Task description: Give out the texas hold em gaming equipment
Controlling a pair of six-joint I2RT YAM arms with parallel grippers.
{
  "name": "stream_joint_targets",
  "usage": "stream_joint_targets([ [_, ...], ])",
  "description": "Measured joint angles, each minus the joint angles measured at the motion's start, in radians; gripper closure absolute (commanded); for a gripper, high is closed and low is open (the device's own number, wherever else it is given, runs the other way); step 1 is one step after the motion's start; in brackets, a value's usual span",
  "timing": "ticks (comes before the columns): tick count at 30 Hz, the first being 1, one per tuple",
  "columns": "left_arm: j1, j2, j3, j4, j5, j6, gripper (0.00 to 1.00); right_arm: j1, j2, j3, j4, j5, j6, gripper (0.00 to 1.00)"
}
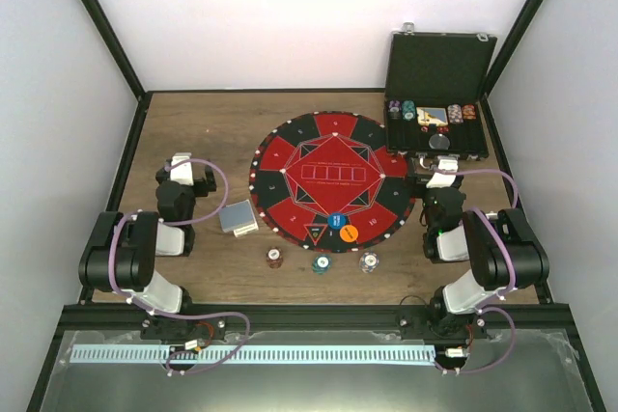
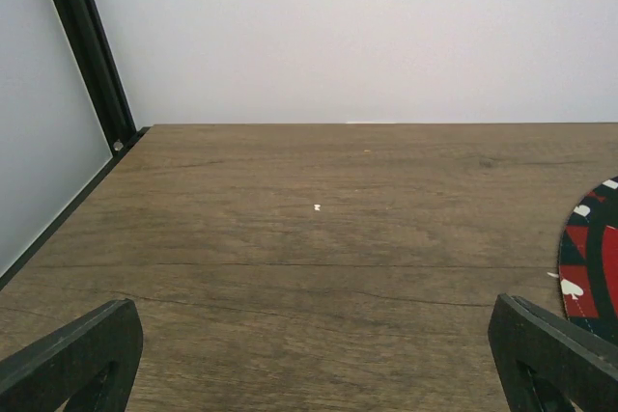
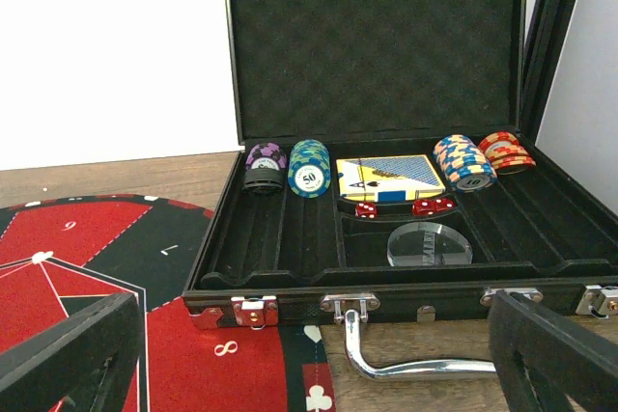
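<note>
**Both hands spread wide and empty, gear lying on mat and tabletop**

In the left wrist view we see the left hand (image 2: 311, 314) with its fingers fully apart over bare tabletop (image 2: 319, 238), gripping nothing. Only the edge of the round red-and-black mat (image 2: 591, 267) shows at its right. The right hand (image 3: 314, 304) is likewise wide open and empty. It faces the open black case (image 3: 386, 36), which stands at the far right of the tabletop, just beyond the mat.

From above, we find the deck of cards (image 1: 238, 218) on the wood just left of the mat, near the left arm. Three chips lie in a row just off the mat's near edge: a red chip (image 1: 275, 258), a teal chip (image 1: 321, 263) and a pale chip (image 1: 368, 261). On the mat's near rim sit the black triangular marker (image 1: 316, 233), the blue button (image 1: 337, 222) and the orange button (image 1: 349, 233), close together.

Inside the case we count a purple chip stack (image 3: 264, 163) and a teal chip stack (image 3: 309, 169) on the left. An orange-and-blue chip stack (image 3: 465, 163) and a red chip stack (image 3: 506, 150) stand on the right. Between them lies a yellow-and-blue card box (image 3: 391, 178), with three red dice (image 3: 433, 206) and a clear disc (image 3: 430, 243) in front of it.
</note>
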Motion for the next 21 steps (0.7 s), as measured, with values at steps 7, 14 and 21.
stream_joint_targets([
  [7,0.000,0.000,0.000,0.000,0.000,0.000,0.00,0.000,0.000,0.000,0.000,-0.003,0.000,0.00],
  [14,0.000,0.000,0.000,0.000,0.000,0.000,0.00,-0.002,0.000,0.000,-0.002,-0.007,0.000,0.00],
  [21,0.001,-0.044,0.110,-0.223,-0.014,-0.005,0.00,-0.006,-0.086,0.028,-0.164,0.056,0.039,0.00],
])
